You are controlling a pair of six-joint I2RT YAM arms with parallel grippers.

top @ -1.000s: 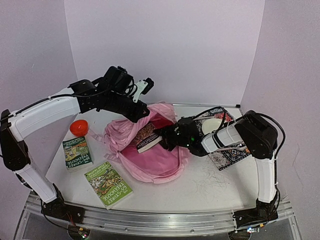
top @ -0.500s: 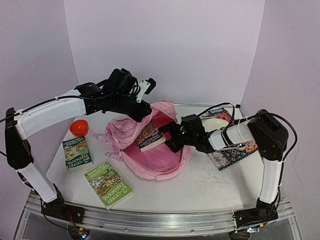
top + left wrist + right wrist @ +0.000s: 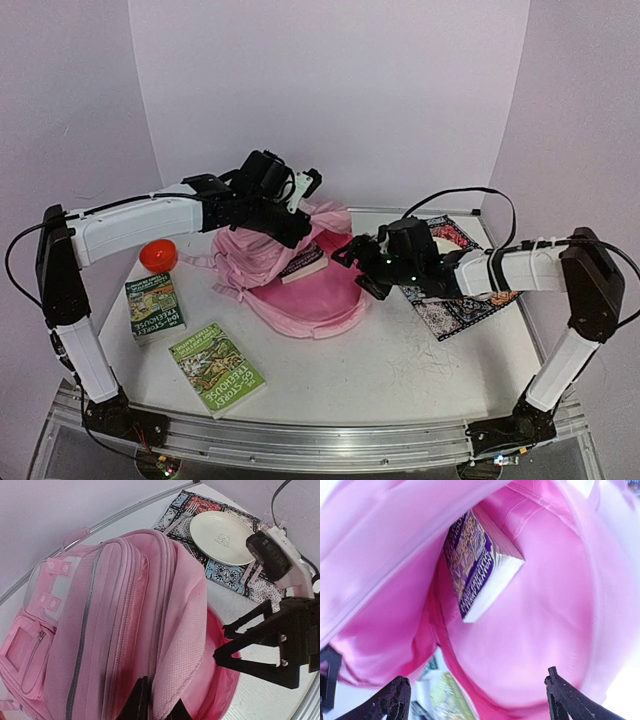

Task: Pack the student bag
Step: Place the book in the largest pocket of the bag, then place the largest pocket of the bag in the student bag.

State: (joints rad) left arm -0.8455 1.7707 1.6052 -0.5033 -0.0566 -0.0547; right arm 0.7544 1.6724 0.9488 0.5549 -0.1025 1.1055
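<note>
1. Centre-table, slightly toward 12 o'clock, lies the student bag, its mouth gaping toward 3 o'clock.
2. At the raised upper flap, the left gripper pinches the pink fabric, propping the mouth open.
3. Just outside that opening at 3 o'clock hangs the right gripper, fingers spread wide with nothing between them.
4. One book lies inside, so loading looks underway. The next move probably calls for fetching the green book at 7 o'clock while the flap is held up.
5. The bag's long axis seems to run roughly 9-to-3, pocket end toward 9.
</note>
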